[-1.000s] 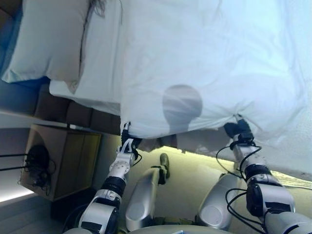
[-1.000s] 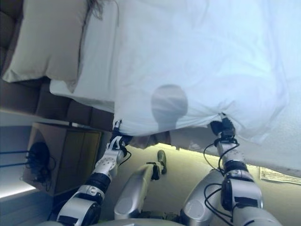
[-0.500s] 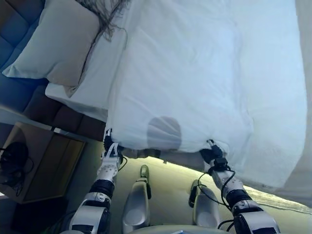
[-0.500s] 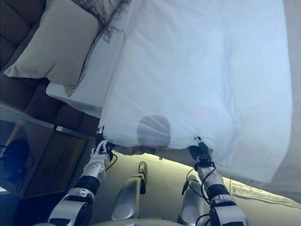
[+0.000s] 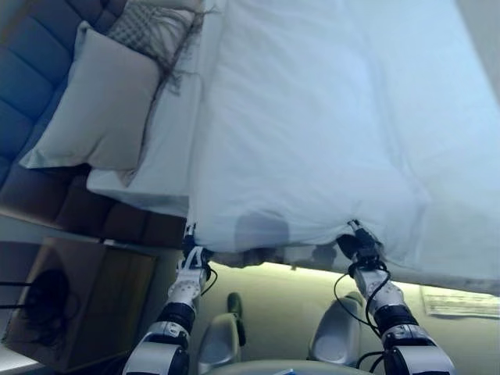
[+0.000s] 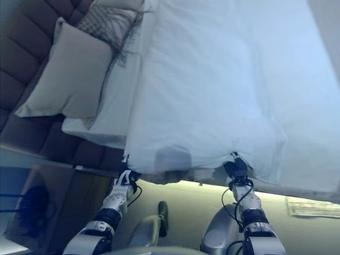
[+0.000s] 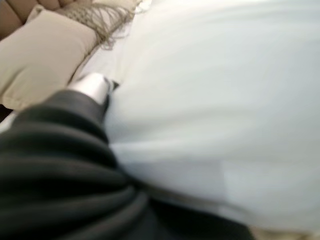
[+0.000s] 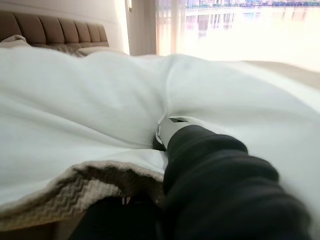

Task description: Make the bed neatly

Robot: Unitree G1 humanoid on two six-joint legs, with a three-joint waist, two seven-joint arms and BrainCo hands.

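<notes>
A white duvet (image 5: pixel 312 133) covers most of the bed. Its near edge hangs over the bedside. My left hand (image 5: pixel 190 254) holds the edge at the duvet's left corner; in the left wrist view (image 7: pixel 92 86) a silver finger presses into the cloth. My right hand (image 5: pixel 359 246) holds the same edge further right, where the cloth puckers into the grip (image 8: pixel 170 127). A beige pillow (image 5: pixel 94 109) lies at the head of the bed on the bare white sheet (image 5: pixel 168 148), left of the duvet.
A fringed patterned cushion (image 5: pixel 152 27) lies beyond the pillow. A padded headboard (image 5: pixel 31 78) runs along the left. A wooden nightstand (image 5: pixel 78 305) stands at the lower left. A beige knitted blanket (image 8: pixel 85 190) shows under the duvet edge. A striped mat lies on the floor at the right.
The view has shifted and shows more of the headboard and cushion. Both arms have stretched further out with the duvet edge still in the hands.
</notes>
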